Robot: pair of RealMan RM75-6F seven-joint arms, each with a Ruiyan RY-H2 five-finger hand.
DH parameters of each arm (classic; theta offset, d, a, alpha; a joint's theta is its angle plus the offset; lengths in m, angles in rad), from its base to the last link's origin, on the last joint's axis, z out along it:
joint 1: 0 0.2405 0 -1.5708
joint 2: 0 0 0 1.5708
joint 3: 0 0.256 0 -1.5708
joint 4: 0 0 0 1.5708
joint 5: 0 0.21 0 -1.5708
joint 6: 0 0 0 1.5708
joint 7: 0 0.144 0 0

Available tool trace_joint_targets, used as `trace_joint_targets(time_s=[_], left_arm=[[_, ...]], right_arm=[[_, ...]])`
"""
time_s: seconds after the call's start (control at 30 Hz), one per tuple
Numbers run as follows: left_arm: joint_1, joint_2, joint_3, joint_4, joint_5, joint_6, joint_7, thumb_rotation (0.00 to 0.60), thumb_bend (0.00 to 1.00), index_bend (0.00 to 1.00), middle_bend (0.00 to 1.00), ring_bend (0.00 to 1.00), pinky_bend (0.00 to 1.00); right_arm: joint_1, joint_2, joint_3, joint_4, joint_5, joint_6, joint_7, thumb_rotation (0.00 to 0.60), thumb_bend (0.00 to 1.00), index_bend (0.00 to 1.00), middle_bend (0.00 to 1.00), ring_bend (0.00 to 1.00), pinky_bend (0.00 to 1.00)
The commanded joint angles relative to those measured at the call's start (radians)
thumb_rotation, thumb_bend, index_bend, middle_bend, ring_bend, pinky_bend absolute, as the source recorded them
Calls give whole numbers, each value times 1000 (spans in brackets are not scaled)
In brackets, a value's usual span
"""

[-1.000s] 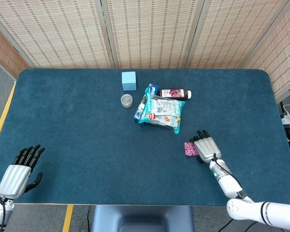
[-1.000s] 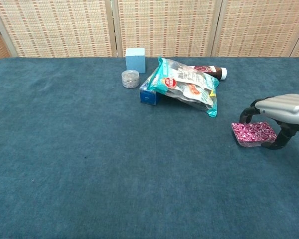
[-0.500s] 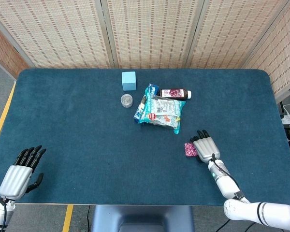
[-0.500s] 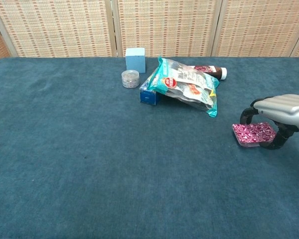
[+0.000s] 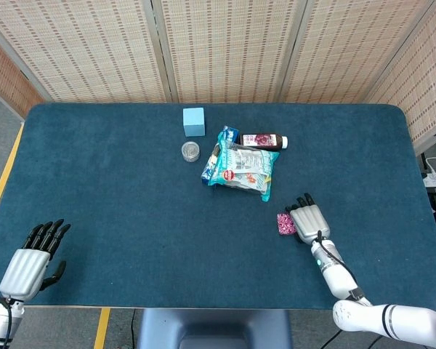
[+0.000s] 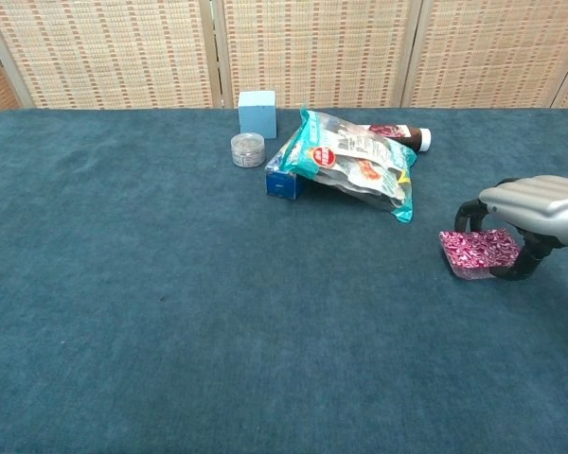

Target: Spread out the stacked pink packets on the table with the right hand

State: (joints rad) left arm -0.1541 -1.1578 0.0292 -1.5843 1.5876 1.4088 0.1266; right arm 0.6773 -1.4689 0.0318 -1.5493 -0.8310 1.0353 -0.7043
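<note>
Packets of pink-and-white patterned foil, stacked in a small flat pile [image 6: 479,252], lay on the dark teal carpeted surface [image 5: 131,211] toward its right side, in front of and to the right of the crumpled teal snack bag [image 5: 240,167]. The right robot hand [image 6: 527,216] was at the pile itself: in the chest view its grey palm arched over the stack's right end, with dark fingers curling down behind the stack and the dark thumb bent down at the front right corner, so the pile sat partly inside the curl. Whether those fingertips actually pinched the packets or only bracketed them could not be told from either view. In the head view the pile [image 5: 285,223] peeked out on the left of the right robot hand [image 5: 308,219], so the free part of the stack lay toward the middle of the surface, and its longer side ran roughly left to right in the chest view. The left robot hand [image 5: 30,260] rested well apart at the near left corner, fingers extended and holding nothing, far from the pile. Judging from this, any spreading would have to push or draw the upper packets sideways, leftward, off the stack.
</note>
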Motion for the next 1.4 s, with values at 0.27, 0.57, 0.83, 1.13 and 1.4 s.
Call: trace_joint_targets(time_s=[0.27,0.57,0.83,1.13,1.4], left_arm=[[1,2,2,-2,2,2,-2,600,445,0,0,0,89],[1,3,2,-1,4,3,-6,600,445,0,0,0,89],[1,3,2,-3,2,2,-3,600,446,0,0,0,89],[3,5,0,-5,1,7,-6,600,446,0,0,0,89],[4,9,3,-4,7,11,-13,600,445,0,0,0,90]], right_arm=[[-8,-16,6,16,-13,19,-1,600,260,531,364,128,0],[-14,-25,8,20,-18,32,-13,600,264,579,393,135,0],[-27,6,9,-40,-71,78,-17,600,265,605,410,139,0],[-32,53,12,-181,-135,105,-21,600,265,604,410,140,0],[-11,-40,-25,-191,-172,89,-105,600,265,584,410,140,0]])
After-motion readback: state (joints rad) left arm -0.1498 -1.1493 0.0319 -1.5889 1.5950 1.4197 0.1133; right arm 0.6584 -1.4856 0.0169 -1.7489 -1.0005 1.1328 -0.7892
